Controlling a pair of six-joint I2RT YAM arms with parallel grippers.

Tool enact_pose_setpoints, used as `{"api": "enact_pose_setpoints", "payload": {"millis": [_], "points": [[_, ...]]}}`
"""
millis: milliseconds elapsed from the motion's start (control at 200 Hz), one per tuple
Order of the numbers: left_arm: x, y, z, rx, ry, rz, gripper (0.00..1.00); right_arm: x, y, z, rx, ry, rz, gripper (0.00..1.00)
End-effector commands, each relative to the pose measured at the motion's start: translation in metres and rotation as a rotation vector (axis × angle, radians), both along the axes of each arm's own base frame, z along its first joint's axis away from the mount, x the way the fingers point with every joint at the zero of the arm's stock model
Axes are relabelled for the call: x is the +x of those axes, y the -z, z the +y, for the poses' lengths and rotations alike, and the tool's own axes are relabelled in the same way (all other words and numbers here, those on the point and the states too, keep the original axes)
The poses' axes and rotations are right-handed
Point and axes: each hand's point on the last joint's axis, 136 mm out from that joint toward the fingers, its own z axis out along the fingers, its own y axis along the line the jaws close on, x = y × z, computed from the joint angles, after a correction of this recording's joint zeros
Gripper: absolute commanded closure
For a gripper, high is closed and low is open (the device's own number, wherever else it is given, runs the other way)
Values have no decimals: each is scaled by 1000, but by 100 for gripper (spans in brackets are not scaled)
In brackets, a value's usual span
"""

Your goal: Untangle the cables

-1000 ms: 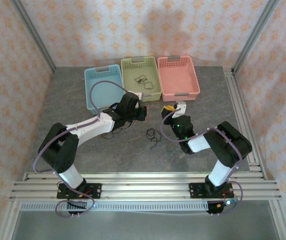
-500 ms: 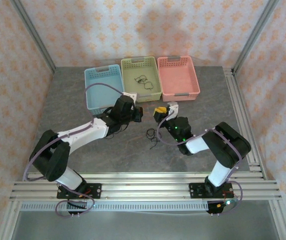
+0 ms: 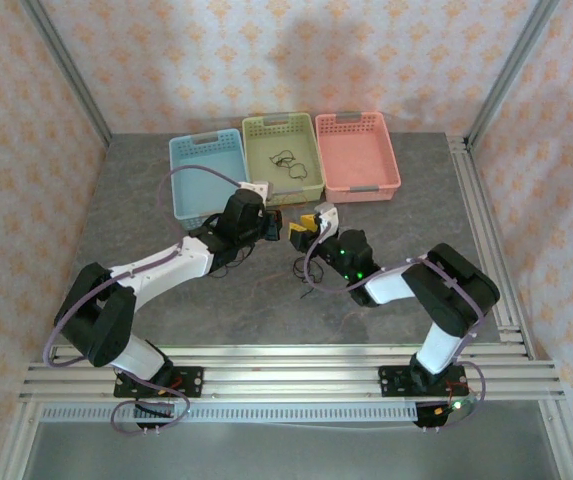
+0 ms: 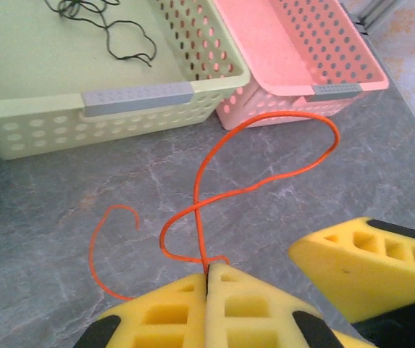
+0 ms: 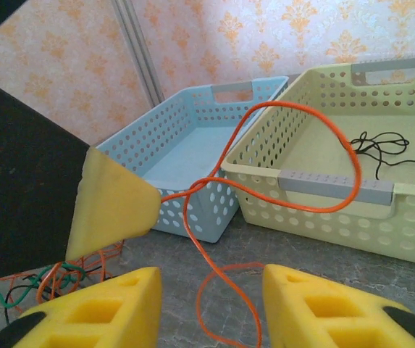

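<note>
My left gripper (image 3: 272, 226) (image 4: 207, 272) is shut on a thin red-orange cable (image 4: 199, 231) that curls up in a loop before the baskets. Close to its right, my right gripper (image 3: 306, 228) (image 5: 211, 284) stands open. The same red-orange cable (image 5: 186, 222) hangs between its yellow fingers, touching neither. A black cable (image 3: 308, 272) lies on the table below the two grippers. A tangle of orange, green and black cables (image 5: 48, 281) rests under the left arm. Another black cable (image 3: 284, 160) (image 4: 113, 32) lies in the green basket.
Three baskets stand in a row behind the grippers: blue (image 3: 180, 185), green (image 3: 254, 135) and pink (image 3: 361, 187). The aluminium frame rails (image 3: 266, 365) run along the near edge and right side.
My right gripper has moved left towards the left gripper and opened wider. The left gripper has shifted a little left, still shut on the red-orange cable.
</note>
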Motion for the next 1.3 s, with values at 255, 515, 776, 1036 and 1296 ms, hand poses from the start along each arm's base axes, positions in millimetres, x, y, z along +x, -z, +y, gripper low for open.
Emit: {"api": "enact_pose_setpoints", "payload": {"millis": [255,515,776,1036,1296], "points": [[-5,-2,-31,-18,125,-2,100,21,-15,-54,125,246,10,51],[-7,0,-38,-8,153,7,100,22,-24,-70,277,230,24,50],[-11,2,-49,-4,199,18,100,21,-26,-60,296,168,41,48],[-15,-1,-54,-13,223,10,100,25,-18,-57,298,166,72,48],[-17,-3,-57,-31,244,7,100,35,-2,-65,241,242,136,51]]}}
